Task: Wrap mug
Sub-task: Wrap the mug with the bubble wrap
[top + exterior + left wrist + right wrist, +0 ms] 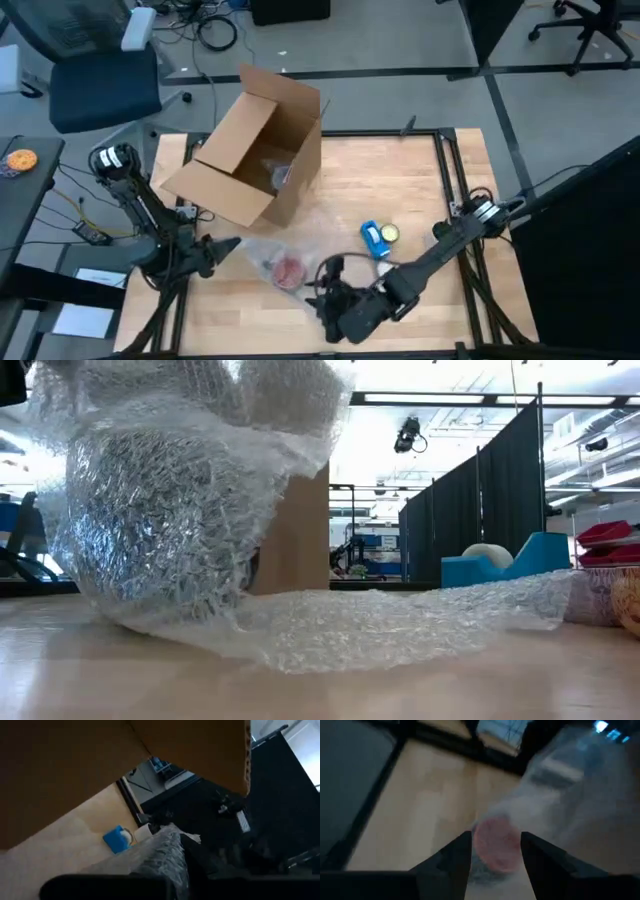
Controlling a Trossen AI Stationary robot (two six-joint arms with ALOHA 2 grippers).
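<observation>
My right fingers: apart, in the right wrist view one dark finger (455,857) on each side of the pink mug (495,845), which sits in the gap just ahead of the tips. I cannot tell whether they touch it.
My right gripper (322,292): bottom centre of the high view, low over the table, its arm running off toward the right edge.
Mug from those fingers: in the high view the mug (288,270) lies just up and left of my right gripper, lower centre of the frame, under clear wrap.
Mug's long axis: I cannot tell; only a round pink patch shows through the plastic.
Bubble wrap (262,255): spread around the mug on the wooden table (400,180); in the low view it (180,510) rises in a tall bundle at upper left and trails flat to the right.
My left gripper (218,250): left of centre in the high view, at the wrap's left edge. I cannot tell how its fingers stand.
Nearer arm: the right, I judge, since the mug lies between its tips.
Box (255,150): open cardboard, upper centre of the high view, behind the wrap.
Tape holder (375,238): blue, right of the mug, apart from it.
</observation>
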